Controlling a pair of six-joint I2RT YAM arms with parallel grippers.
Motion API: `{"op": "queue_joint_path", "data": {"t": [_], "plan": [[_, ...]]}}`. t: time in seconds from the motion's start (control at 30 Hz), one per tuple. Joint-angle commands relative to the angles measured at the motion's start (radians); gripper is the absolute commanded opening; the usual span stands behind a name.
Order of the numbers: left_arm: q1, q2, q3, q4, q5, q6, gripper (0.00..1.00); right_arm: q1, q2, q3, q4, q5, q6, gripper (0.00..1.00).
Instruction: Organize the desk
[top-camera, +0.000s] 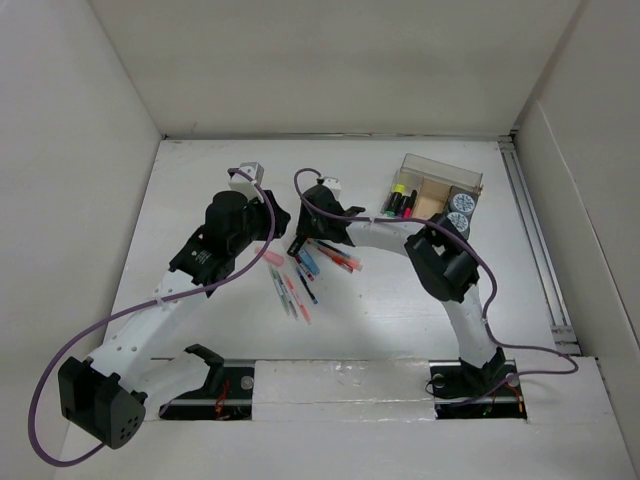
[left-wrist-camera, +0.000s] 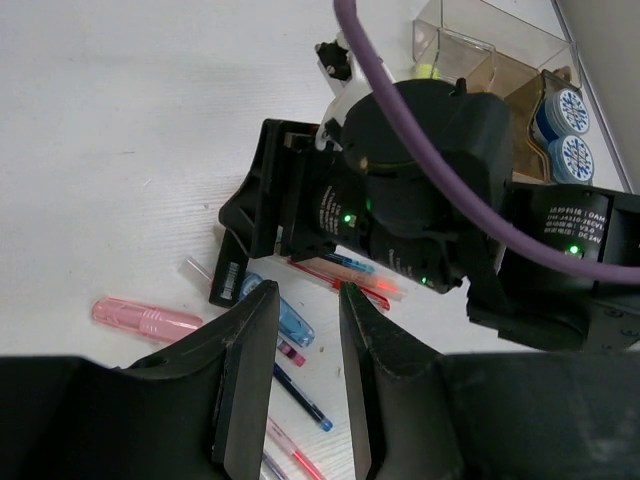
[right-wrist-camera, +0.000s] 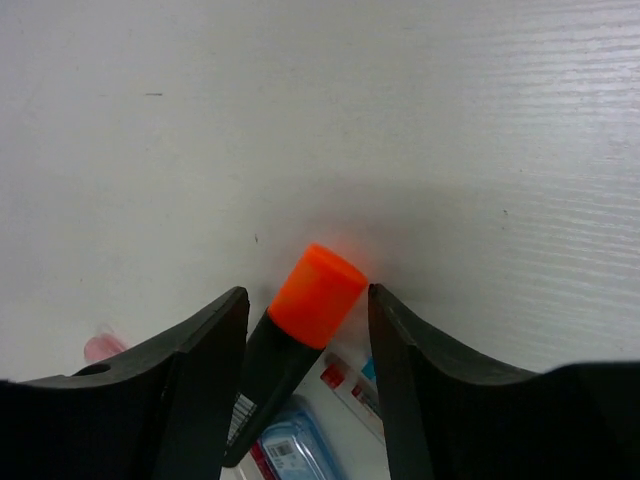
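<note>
The white desk (top-camera: 400, 320) has several pens and markers (top-camera: 300, 278) scattered at its middle. My right gripper (top-camera: 298, 243) is open and low over them. In the right wrist view its jaws (right-wrist-camera: 308, 300) straddle a black highlighter with an orange cap (right-wrist-camera: 315, 293), with a gap on the left side. My left gripper (top-camera: 278, 222) is open and empty just left of the right one. In the left wrist view its jaws (left-wrist-camera: 305, 292) hover above a blue pen (left-wrist-camera: 290, 322), with a pink highlighter (left-wrist-camera: 145, 318) to the left.
A clear compartmented organizer (top-camera: 440, 185) stands at the back right, holding highlighters and two round blue-and-white rolls (top-camera: 460, 212); it also shows in the left wrist view (left-wrist-camera: 480, 50). White panel walls bound the desk. The right gripper's body (left-wrist-camera: 420, 170) takes up the middle and right of the left wrist view.
</note>
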Motion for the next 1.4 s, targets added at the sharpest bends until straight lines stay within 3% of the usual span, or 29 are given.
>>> {"op": "queue_joint_path", "data": {"t": [0.0, 0.07, 0.17, 0.23, 0.27, 0.37, 0.43, 0.47, 0.67, 0.83, 1.13, 1.37], "plan": [[0.003, -0.012, 0.049, 0.030, 0.012, 0.011, 0.27, 0.043, 0.026, 0.042, -0.072, 0.104, -0.020, 0.55], [0.003, -0.024, 0.044, 0.035, -0.011, 0.008, 0.27, 0.053, 0.023, 0.034, -0.078, 0.138, -0.021, 0.48], [0.003, -0.024, 0.052, 0.012, -0.061, -0.006, 0.26, 0.066, 0.026, 0.043, -0.091, 0.167, -0.038, 0.46], [0.003, -0.053, 0.052, 0.001, -0.112, -0.021, 0.24, 0.085, 0.028, 0.049, -0.101, 0.184, -0.048, 0.52], [0.003, -0.076, 0.049, -0.011, -0.212, -0.050, 0.24, 0.095, 0.045, 0.081, -0.130, 0.218, -0.051, 0.62], [0.003, -0.093, 0.049, -0.029, -0.280, -0.069, 0.23, 0.104, 0.058, 0.105, -0.163, 0.232, -0.057, 0.61], [0.003, -0.101, 0.052, -0.039, -0.295, -0.083, 0.23, 0.104, 0.062, 0.105, -0.160, 0.230, -0.060, 0.56], [0.003, -0.102, 0.054, -0.036, -0.295, -0.083, 0.23, 0.104, 0.063, 0.105, -0.160, 0.230, -0.060, 0.47], [0.003, -0.098, 0.058, -0.039, -0.278, -0.081, 0.22, 0.104, 0.060, 0.091, -0.144, 0.212, -0.051, 0.21], [0.003, -0.102, 0.050, -0.030, -0.288, -0.078, 0.22, 0.104, -0.010, 0.019, -0.060, 0.195, -0.017, 0.10], [0.003, -0.062, 0.063, -0.031, -0.238, -0.063, 0.22, -0.020, -0.256, -0.236, 0.282, -0.075, 0.064, 0.06], [0.003, -0.050, 0.063, -0.025, -0.207, -0.054, 0.23, -0.161, -0.342, -0.320, 0.334, -0.290, 0.104, 0.06]]}}
